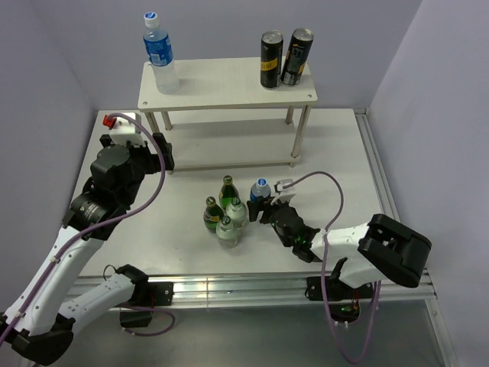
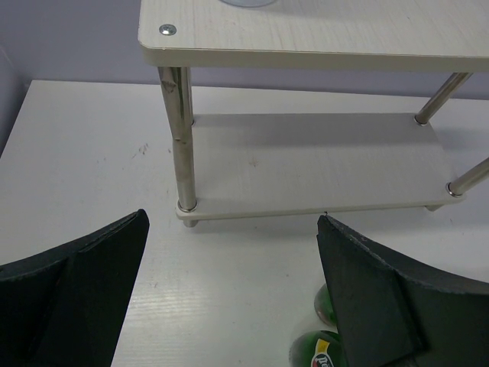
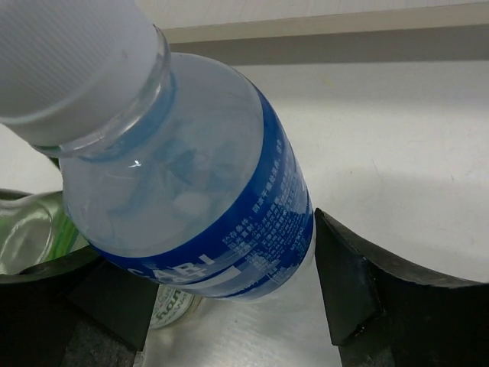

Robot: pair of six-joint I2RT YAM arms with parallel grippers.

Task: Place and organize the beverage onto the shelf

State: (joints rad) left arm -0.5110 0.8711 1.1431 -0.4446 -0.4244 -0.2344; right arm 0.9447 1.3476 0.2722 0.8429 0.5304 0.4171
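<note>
The cream-white shelf [image 1: 229, 93] stands at the back, with one blue-labelled plastic bottle [image 1: 160, 53] upright on its top board at the left. On the table stand two dark green glass bottles [image 1: 227, 191], two clear glass bottles [image 1: 228, 229] and a second blue-labelled plastic bottle [image 1: 260, 191]. My right gripper [image 1: 265, 208] is closed on that plastic bottle, with a finger on each side. My left gripper [image 1: 164, 153] is open and empty, in front of the shelf's left front leg [image 2: 182, 138]. Green bottles [image 2: 321, 352] show low beside its right finger.
Two dark cans [image 1: 284, 58] stand on the shelf's top board at the right. The lower board [image 2: 306, 160] is bare. A clear glass bottle [image 3: 30, 237] stands just left of the gripped-around bottle. The table's metal rail [image 1: 229, 287] runs along the near edge.
</note>
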